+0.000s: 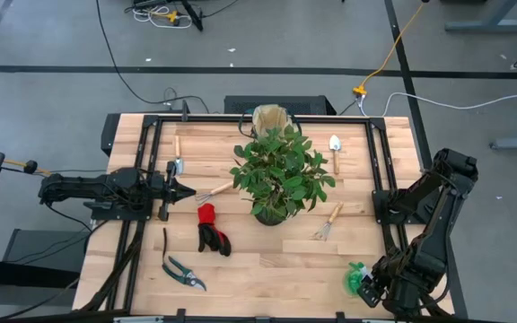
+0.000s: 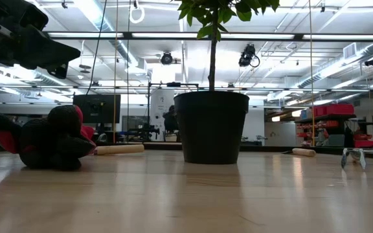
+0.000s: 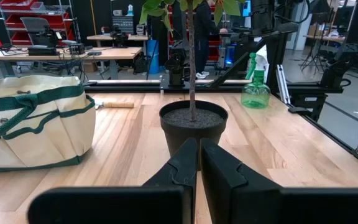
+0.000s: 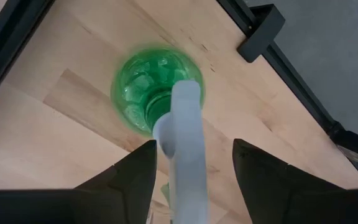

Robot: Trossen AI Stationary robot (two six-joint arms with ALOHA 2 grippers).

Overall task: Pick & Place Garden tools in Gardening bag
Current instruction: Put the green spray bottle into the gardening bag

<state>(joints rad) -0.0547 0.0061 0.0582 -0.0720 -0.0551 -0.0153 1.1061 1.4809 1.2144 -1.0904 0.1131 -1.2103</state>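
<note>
The green spray bottle (image 1: 357,279) stands upright near the table's near right corner. My right gripper (image 4: 194,148) hangs over it, pointing down and open. Its fingers stand on either side of the white spray head (image 4: 185,124), and bare table shows between the head and one finger. The tan gardening bag (image 1: 272,118) sits at the far edge behind the potted plant (image 1: 281,175). Trowels (image 1: 335,148), hand rakes (image 1: 328,222), red-and-black gloves (image 1: 212,229) and pruning shears (image 1: 183,271) lie flat on the table. My left gripper (image 1: 187,190) waits shut at the left.
The plant's dark pot (image 3: 193,127) stands mid-table, and its foliage spreads wide above the tools around it. A black frame rail (image 4: 260,31) runs along the table's right edge beside the bottle. Bare wood lies between the gloves and the bottle.
</note>
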